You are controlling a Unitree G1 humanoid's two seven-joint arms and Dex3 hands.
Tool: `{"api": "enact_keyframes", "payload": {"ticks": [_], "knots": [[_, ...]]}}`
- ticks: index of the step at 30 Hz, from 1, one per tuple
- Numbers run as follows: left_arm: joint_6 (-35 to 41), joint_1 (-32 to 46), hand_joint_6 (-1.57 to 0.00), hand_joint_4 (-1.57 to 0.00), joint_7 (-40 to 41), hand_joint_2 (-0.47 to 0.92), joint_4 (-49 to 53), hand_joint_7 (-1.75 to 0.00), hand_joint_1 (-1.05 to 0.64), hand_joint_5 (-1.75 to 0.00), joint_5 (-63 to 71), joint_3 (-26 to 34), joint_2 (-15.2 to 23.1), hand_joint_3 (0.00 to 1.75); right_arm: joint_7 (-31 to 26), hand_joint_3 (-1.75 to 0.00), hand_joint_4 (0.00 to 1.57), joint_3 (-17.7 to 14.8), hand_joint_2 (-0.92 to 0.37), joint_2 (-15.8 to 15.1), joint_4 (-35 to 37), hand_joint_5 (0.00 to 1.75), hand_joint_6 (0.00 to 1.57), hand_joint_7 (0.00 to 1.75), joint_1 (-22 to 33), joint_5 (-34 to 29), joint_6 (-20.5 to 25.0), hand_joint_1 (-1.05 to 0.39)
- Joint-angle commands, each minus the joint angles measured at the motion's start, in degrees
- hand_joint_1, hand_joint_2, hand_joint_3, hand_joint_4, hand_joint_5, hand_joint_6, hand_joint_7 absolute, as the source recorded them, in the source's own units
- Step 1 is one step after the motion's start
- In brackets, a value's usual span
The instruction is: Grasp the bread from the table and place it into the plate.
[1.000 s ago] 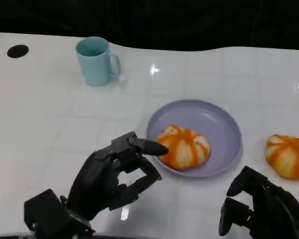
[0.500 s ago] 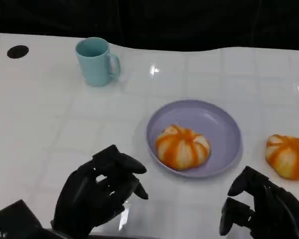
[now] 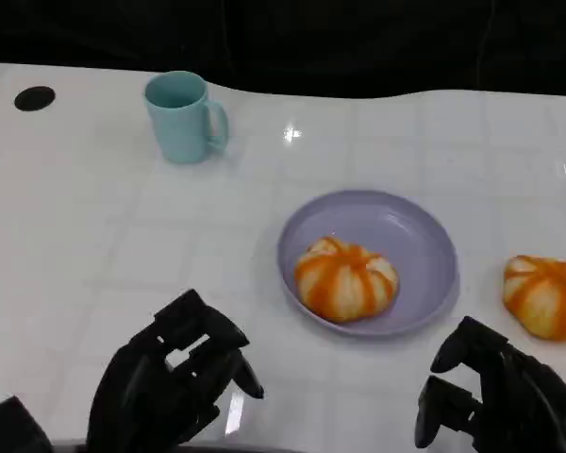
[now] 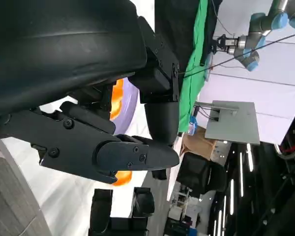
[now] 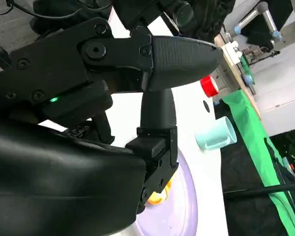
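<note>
Left hand (image 3: 174, 382) withdrawn from plate (image 3: 424, 236), fingers closing, empty; bread (image 3: 345, 278) on plate. Right hand (image 3: 495, 401) empty, fingers apart.

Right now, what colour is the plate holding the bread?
The plate is pale lilac, clearest in the head view.

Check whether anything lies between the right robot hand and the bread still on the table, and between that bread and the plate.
Nothing visible does. The right robot hand sits near the bread on the table, with bare tabletop between them. From that bread to the purple plate the way is bare too, though another bread already lies on the plate's near side.
</note>
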Motion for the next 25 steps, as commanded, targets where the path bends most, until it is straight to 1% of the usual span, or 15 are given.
{"api": "enact_keyframes", "payload": {"ticks": [1, 9, 19, 25], "knots": [[0.8, 1.0, -0.48, -0.64, -0.8, 0.92, -0.4, -1.57, -0.52, -1.75, -0.7, 1.2, 0.2, 0.34, -0.4, -0.5, 0.75, -0.3, -0.92, -0.6, -1.3, 1.75, 0.46, 1.75, 0.3, 0.2, 0.2, -0.53], [0.9, 0.5, -0.47, -0.65, -2.5, 0.92, 1.2, -1.6, -0.51, -1.75, -1.8, 2.9, -0.5, 0.34, -0.3, -0.5, 0.75, -0.4, -0.92, -0.7, -1.4, 1.75, 0.45, 1.75, 0.4, 0.5, 0.2, -0.53], [0.8, -0.1, -0.5, -0.67, -2.9, 0.92, 2.6, -1.56, -0.53, -1.75, -1.4, 3.6, -1.4, 0.33, 0.3, -0.5, 0.76, -1.1, -0.92, -1.4, -0.8, 1.75, 0.46, 1.75, 0.1, 1.0, -0.1, -0.54], [0.5, -0.6, -0.51, -0.68, -2.9, 0.92, 3.8, -1.55, -0.54, -1.75, -1.1, 4.1, -1.7, 0.32, 0.0, -0.49, 0.76, -1.5, -0.92, -1.3, -0.4, 1.75, 0.46, 1.75, -0.3, 1.8, 0.6, -0.53]]}}
